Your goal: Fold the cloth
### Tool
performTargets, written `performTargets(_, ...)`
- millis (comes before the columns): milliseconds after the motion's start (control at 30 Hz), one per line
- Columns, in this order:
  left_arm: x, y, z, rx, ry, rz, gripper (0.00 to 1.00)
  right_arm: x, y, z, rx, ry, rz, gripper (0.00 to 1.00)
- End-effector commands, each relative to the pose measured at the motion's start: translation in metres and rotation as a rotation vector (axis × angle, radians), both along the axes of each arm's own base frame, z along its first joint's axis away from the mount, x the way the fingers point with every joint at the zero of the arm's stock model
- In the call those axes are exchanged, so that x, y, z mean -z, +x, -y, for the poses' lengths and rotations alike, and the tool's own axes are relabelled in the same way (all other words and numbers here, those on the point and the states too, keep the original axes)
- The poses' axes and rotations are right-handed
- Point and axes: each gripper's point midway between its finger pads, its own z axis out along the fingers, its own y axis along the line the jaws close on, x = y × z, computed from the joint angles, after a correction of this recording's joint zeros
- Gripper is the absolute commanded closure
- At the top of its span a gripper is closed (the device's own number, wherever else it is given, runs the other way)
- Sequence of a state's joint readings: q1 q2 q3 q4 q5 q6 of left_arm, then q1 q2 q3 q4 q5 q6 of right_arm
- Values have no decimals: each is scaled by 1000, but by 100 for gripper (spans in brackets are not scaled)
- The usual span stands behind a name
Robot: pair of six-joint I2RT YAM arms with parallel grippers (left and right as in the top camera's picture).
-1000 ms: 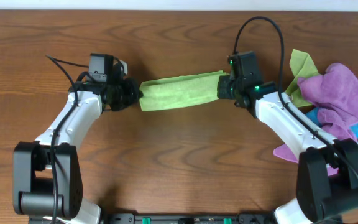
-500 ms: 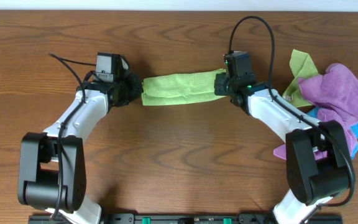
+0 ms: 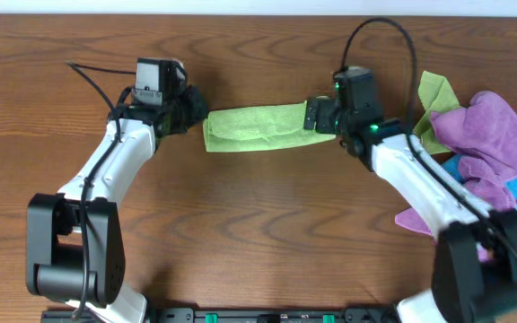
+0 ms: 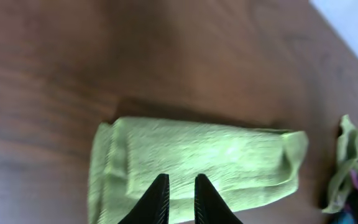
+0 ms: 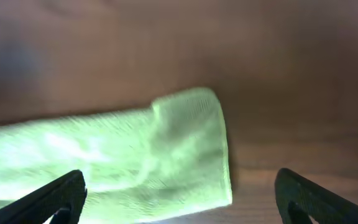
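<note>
The cloth (image 3: 257, 126) lies flat on the wooden table as a long lime-green strip, folded over on itself. My left gripper (image 3: 196, 106) hovers at its left end; in the left wrist view the cloth (image 4: 197, 165) lies below the gripper (image 4: 180, 186). Its two dark fingers (image 4: 159, 200) stand a narrow gap apart with nothing pinched between them. My right gripper (image 3: 317, 115) is at the strip's right end. In the right wrist view its jaws (image 5: 182, 199) are spread wide, straddling the cloth's end (image 5: 166, 162) without touching it.
A heap of purple cloths (image 3: 487, 135) sits at the table's right edge, with another lime-green cloth (image 3: 433, 94) behind it and a blue one (image 3: 514, 187) beneath. That heap's edge shows in the left wrist view (image 4: 344, 162).
Both grippers have let go of the cloth's ends. The right jaws opened wide, the left only a little. The strip, held taut between them before, now rests on the table.
</note>
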State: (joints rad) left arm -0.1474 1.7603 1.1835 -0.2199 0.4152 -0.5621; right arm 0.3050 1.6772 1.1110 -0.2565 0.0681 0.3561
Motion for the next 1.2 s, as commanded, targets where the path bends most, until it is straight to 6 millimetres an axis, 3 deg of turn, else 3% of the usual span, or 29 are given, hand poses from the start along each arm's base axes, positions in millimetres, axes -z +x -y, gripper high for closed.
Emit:
performTargets(0, -8, 5, 20, 27, -21, 27, 85, -19, 9, 1, 15, 36, 65, 7)
performTargets(100, 8, 1, 41, 55, 23, 16, 87, -15, 26, -10, -31, 110, 103, 10)
performTargets(200, 25, 2, 51, 70, 41, 2, 88, -4, 40, -7, -21, 119, 126, 17)
performTargets(433, 59, 7, 47, 43, 80, -39, 89, 38, 67, 7, -6, 133, 73, 19)
performTargets(600, 77, 4, 46, 42, 89, -80, 91, 47, 90, 5, -29, 179, 57, 20)
performTargets(867, 79, 2, 44, 36, 99, -90, 91, 57, 91, 3, -38, 189, 31, 28)
performTargets(1167, 80, 1, 44, 34, 98, -98, 91, 72, 86, -4, -79, 234, -21, 29)
